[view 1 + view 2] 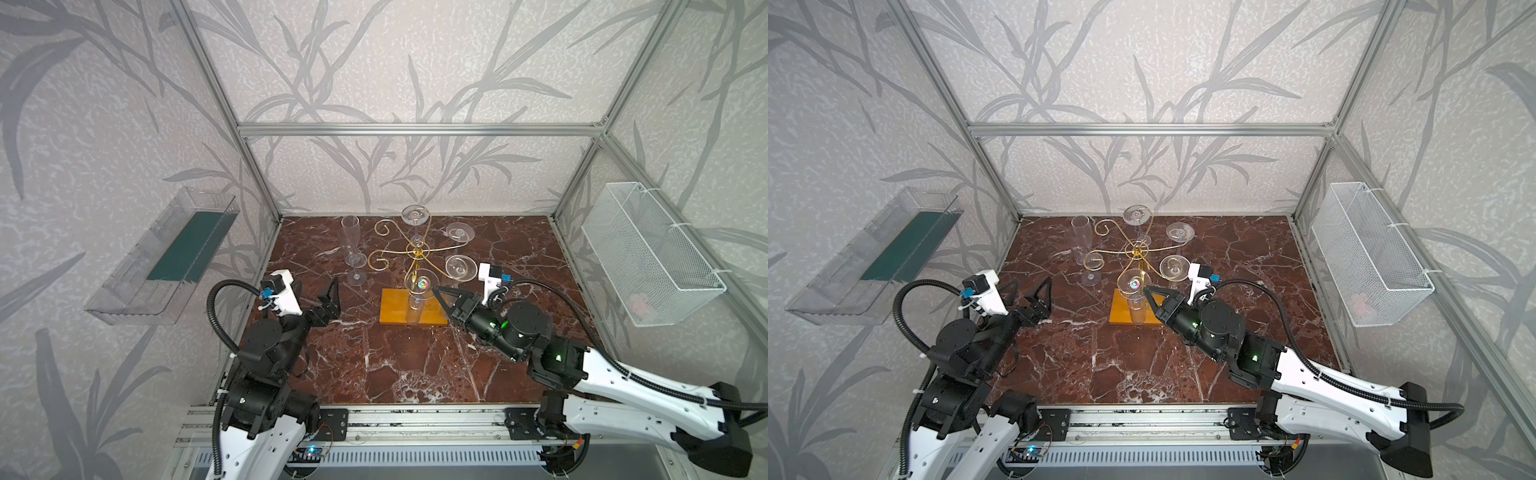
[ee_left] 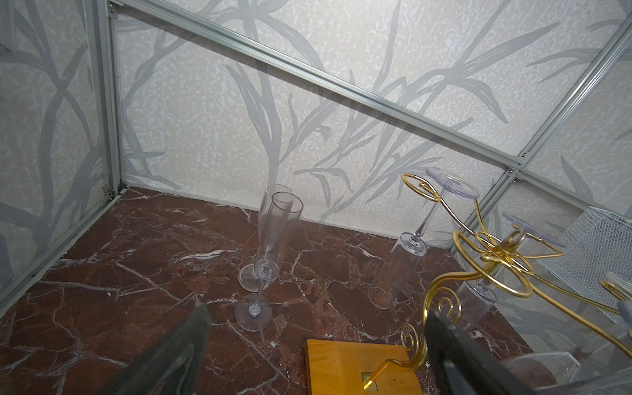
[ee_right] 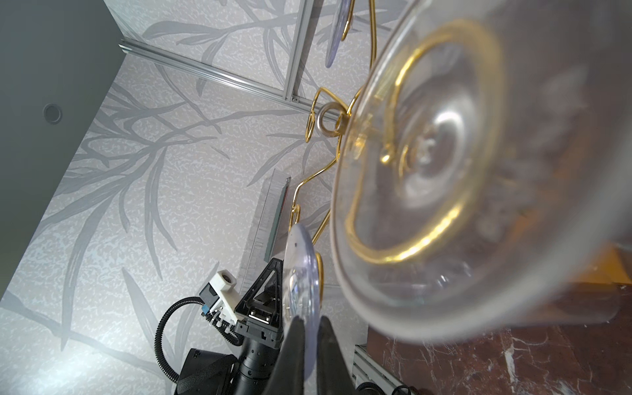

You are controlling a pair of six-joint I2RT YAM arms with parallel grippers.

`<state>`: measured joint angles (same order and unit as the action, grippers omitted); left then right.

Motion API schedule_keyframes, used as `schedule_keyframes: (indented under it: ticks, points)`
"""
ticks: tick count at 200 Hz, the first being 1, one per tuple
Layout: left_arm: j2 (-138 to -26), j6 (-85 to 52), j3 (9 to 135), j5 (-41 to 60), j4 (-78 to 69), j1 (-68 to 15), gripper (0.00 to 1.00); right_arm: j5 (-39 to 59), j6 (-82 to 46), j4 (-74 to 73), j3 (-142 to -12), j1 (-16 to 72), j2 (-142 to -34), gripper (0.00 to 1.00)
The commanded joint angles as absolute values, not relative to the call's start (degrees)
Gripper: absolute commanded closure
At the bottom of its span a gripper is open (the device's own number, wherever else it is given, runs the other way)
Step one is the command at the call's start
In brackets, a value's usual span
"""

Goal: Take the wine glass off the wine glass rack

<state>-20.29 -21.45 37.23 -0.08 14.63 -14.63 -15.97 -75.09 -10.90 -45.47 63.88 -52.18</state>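
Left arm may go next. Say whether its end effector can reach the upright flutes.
Probably yes: the left end effector is open, with only bare table between it and the upright flutes; the rack and the right end effector, shut on a wine glass, stand aside.

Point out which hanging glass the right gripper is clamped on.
The nearest one, the wine glass hanging over the orange base: the right gripper pinches its foot's rim. The other three aren't gripped.
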Motion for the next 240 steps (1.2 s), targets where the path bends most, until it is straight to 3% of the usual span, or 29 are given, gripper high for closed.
schedule_keyframes:
  ticks: [1, 30, 240]
  points:
    - [-20.02, -22.76, 36.8, 0.0, 13.95, -14.77, 0.01, -17.07, -75.91, -11.88, -44.4, 64.4, -52.03, 0.94]
    - [-19.99, -22.76, 36.82, 0.04, 13.89, -14.77, 0.01, -17.09, -76.46, -12.4, -44.1, 64.4, -51.69, 1.0]
    - [-19.81, -22.05, 38.14, -0.53, 15.2, -14.77, 0.01, -12.49, -81.1, -18.83, -46.7, 64.32, -52.67, 1.0]
